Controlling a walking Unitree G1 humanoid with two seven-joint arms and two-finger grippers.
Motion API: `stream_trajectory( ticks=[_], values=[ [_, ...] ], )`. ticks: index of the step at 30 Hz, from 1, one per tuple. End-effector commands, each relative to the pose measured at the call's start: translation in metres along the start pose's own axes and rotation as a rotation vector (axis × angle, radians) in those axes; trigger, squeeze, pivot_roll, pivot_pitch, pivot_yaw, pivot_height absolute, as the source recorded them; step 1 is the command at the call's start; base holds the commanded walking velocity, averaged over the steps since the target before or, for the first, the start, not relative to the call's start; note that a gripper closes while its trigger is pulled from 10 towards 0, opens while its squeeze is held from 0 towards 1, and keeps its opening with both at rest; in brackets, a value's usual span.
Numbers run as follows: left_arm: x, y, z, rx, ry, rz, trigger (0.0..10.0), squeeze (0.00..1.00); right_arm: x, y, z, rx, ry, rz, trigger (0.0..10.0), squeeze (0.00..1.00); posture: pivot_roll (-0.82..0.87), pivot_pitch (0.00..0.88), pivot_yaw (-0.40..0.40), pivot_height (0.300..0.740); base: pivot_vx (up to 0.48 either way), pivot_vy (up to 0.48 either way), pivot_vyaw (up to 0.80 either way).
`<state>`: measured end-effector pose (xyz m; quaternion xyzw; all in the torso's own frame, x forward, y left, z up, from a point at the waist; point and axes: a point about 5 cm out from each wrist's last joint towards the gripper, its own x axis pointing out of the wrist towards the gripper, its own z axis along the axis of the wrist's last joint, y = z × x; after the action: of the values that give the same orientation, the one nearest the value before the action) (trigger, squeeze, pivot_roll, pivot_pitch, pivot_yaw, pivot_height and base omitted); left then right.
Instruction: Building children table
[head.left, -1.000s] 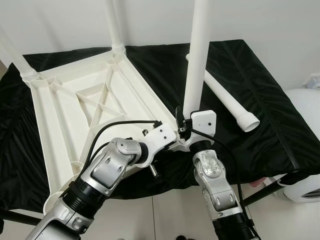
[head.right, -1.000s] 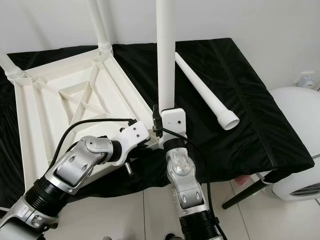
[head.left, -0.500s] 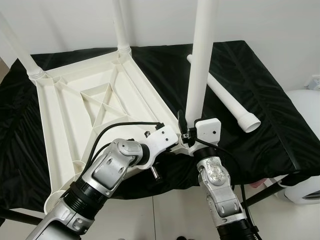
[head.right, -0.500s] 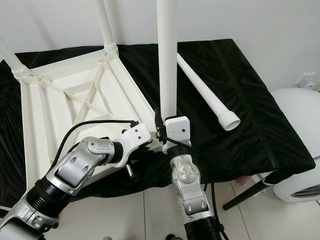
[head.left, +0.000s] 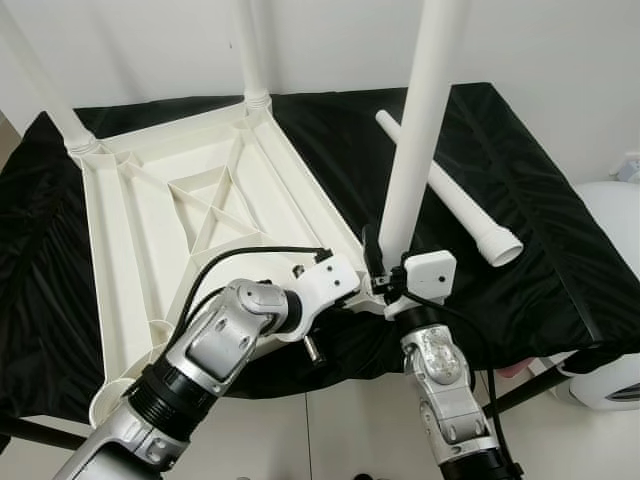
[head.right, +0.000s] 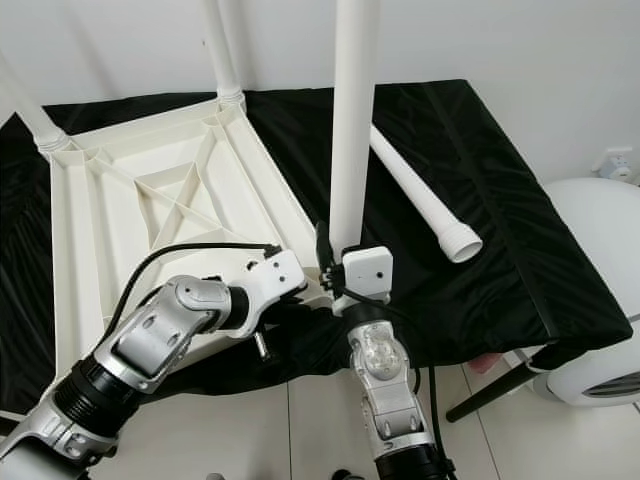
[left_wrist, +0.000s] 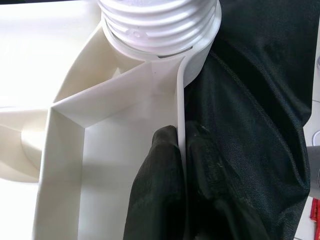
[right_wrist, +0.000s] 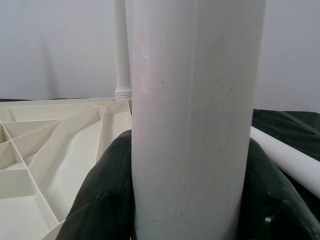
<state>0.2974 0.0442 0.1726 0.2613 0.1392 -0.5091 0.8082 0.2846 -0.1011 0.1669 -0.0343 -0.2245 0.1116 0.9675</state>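
I have the right gripper (right_wrist: 187, 200) clamped around the third leg (head.left: 415, 150), upright in the near corner socket of the upturned tabletop (head.left: 160, 230), whose rim the left gripper (left_wrist: 180, 165) pinches; next, I judge, twist it home.

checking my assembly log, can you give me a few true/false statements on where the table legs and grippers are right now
1. The right gripper is shut on the upright leg at the tabletop's near corner. True.
2. The left gripper hangs idle away from the tabletop. False: its fingers pinch the rim of the upturned tabletop near that corner.
3. A loose leg lies on the black cloth. True.
4. All four legs are fitted. False: two far legs stand in their corners, one is being held, one lies loose.
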Motion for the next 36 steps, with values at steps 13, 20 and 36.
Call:
stream_trajectory(
  ticks=[13,20,36],
  values=[
    [-0.005,0.01,0.006,-0.047,-0.012,0.071,10.0,0.0,-0.041,0.015,-0.05,-0.016,0.251,0.092,10.0,0.0,-0.07,0.188,0.064,0.74,0.0,0.0,0.0],
    [-0.004,0.015,0.012,-0.111,-0.033,0.116,10.0,0.0,-0.041,0.016,-0.052,-0.025,0.241,0.051,10.0,0.0,-0.06,0.194,0.069,0.74,0.0,0.0,0.0],
    [0.001,0.019,0.024,-0.241,-0.059,0.189,10.0,0.0,-0.034,0.024,-0.054,-0.029,0.219,-0.053,10.0,0.0,-0.04,0.211,0.086,0.74,0.0,0.0,0.0]
  ],
)
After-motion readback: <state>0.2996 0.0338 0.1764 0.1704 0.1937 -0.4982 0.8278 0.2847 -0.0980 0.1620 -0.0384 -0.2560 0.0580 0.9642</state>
